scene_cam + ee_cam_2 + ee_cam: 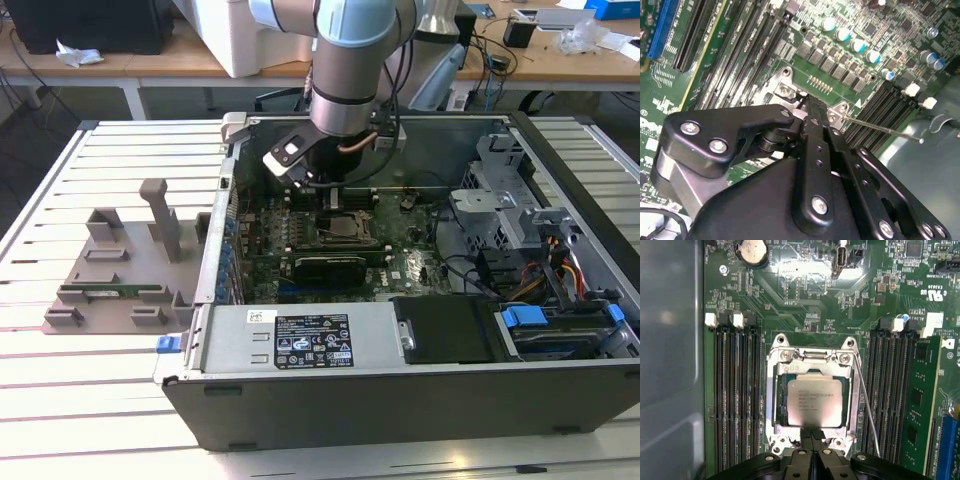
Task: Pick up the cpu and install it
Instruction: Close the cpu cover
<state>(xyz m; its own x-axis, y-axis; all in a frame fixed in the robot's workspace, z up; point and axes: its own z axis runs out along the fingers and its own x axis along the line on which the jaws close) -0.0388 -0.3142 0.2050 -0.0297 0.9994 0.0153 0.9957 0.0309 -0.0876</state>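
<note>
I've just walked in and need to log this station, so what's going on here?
A robot arm reaches down into an open computer case. Its claw is shut, with its tips at the edge of the metal socket frame on the green motherboard. The cpu lies flat inside that frame, and the claw is not holding it. A thin wire lever runs alongside the frame.

Silver-grey cpu [814, 401], green motherboard [805, 305], black claw [812, 434], grey fixture tray [105, 300]
</note>
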